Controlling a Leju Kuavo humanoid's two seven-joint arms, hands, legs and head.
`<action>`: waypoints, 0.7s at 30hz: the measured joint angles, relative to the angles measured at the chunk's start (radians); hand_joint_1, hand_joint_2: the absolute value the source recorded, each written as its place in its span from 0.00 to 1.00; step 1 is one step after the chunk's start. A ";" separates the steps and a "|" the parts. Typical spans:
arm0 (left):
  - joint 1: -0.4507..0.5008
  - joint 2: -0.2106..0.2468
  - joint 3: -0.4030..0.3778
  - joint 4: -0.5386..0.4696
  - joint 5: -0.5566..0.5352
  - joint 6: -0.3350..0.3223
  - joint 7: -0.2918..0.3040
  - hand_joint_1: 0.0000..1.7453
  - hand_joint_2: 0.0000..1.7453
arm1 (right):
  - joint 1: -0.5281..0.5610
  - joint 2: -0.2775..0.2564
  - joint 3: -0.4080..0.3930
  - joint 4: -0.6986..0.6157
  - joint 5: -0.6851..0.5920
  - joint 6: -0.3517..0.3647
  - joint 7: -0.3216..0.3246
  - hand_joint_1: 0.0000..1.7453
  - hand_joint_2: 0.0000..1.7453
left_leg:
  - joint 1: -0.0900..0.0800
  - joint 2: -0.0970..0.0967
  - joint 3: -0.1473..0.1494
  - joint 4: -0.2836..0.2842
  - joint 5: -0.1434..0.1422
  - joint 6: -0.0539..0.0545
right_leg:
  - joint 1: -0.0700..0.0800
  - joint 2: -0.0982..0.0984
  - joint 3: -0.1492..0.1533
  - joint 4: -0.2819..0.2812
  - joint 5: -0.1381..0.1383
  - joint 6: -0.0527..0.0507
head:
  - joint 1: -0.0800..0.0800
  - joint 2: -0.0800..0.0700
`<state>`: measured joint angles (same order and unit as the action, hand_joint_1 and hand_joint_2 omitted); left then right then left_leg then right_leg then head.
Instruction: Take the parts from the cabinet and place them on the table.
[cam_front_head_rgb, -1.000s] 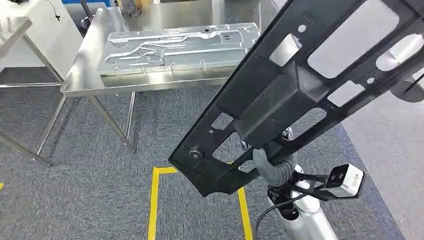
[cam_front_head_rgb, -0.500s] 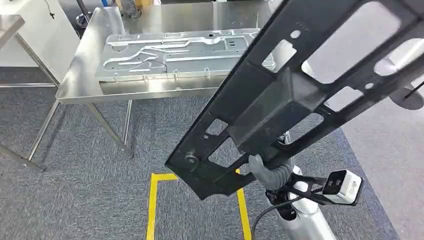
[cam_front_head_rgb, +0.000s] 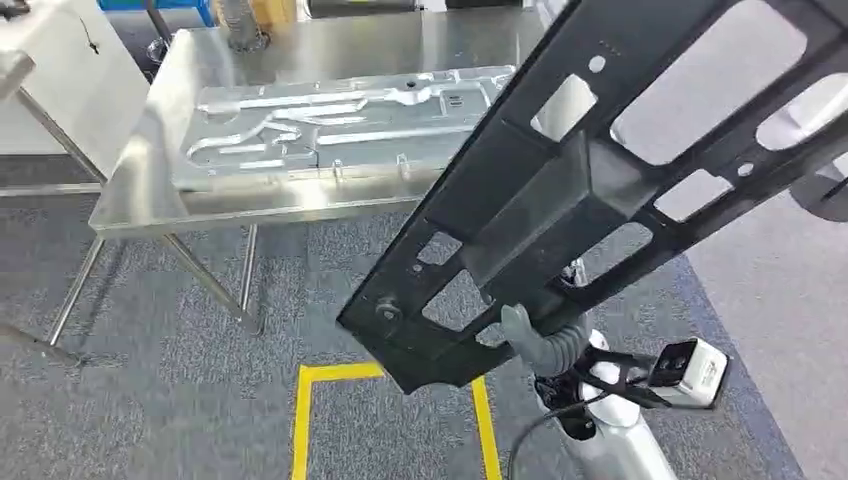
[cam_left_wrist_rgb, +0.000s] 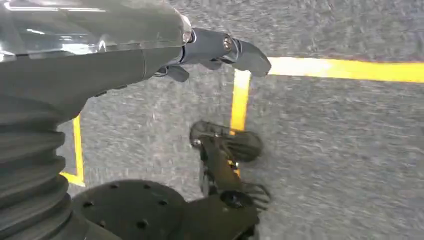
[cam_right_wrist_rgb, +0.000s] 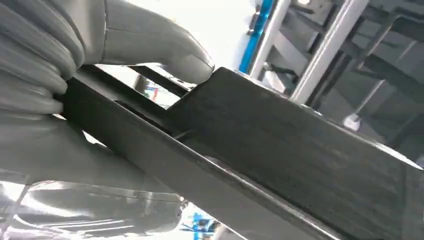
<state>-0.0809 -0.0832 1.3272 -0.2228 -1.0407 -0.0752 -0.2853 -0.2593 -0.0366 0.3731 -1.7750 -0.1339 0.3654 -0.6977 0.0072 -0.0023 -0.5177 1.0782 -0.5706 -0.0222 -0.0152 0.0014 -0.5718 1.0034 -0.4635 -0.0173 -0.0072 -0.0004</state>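
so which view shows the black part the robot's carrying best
The head view: the long black frame part shows with its cutouts, the right hand gripping it near its lower end. The right wrist view shows a close stretch of its dark edge beside the thumb. The left wrist view looks down at carpet and yellow tape.

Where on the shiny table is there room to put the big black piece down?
The steel table is mostly covered by the silver metal panel. Bare patches: the strip behind the panel toward the far edge, a narrow strip along the left edge, and a thin one along the near edge. The right robot hand holds the black frame, which hides the table's right end.
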 joint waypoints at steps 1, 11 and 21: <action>0.000 -0.001 0.000 0.000 0.001 0.000 0.000 0.00 1.00 | 0.001 0.000 0.000 -0.002 0.000 -0.001 -0.001 1.00 1.00 | 0.003 0.000 -0.056 0.091 -0.030 -0.006 | 0.001 0.000 0.008 0.000 -0.007 -0.002 | 0.000 0.000; 0.009 -0.005 0.007 0.000 0.014 0.006 0.000 0.00 1.00 | 0.016 0.000 0.009 -0.017 0.010 -0.010 0.001 1.00 1.00 | -0.016 0.000 -0.111 -0.056 0.165 0.036 | 0.003 0.008 0.112 -0.017 -0.086 0.025 | 0.000 0.000; 0.010 -0.010 0.017 0.000 0.017 0.004 -0.001 0.00 1.00 | 0.028 0.000 0.015 -0.038 0.016 -0.021 0.005 1.00 1.00 | -0.004 -0.005 0.005 -0.101 0.103 0.052 | -0.001 0.003 -0.099 0.199 -0.099 0.059 | 0.000 0.000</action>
<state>-0.0711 -0.0931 1.3439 -0.2228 -1.0239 -0.0713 -0.2861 -0.2315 -0.0370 0.3880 -1.8135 -0.1175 0.3445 -0.6924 0.0029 -0.0078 -0.5126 0.9768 -0.4675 0.0302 -0.0165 0.0046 -0.6704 1.2022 -0.5623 0.0420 -0.0069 -0.0004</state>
